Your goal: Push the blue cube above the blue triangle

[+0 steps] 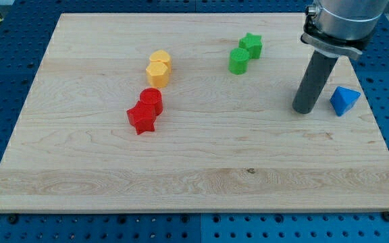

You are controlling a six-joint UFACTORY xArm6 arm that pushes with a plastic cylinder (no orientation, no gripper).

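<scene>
The blue triangle (344,100) lies near the board's right edge. My tip (303,109) rests on the board just to its left, a small gap between them. No blue cube shows in the view; the rod and the arm above it may hide it, I cannot tell.
A green star (252,45) and a green cylinder (239,60) touch at the view's top, left of the rod. Two yellow blocks (159,68) sit together left of centre. A red cylinder (151,100) and a red star (141,118) sit below them. The wooden board (194,169) has a blue pegboard surround.
</scene>
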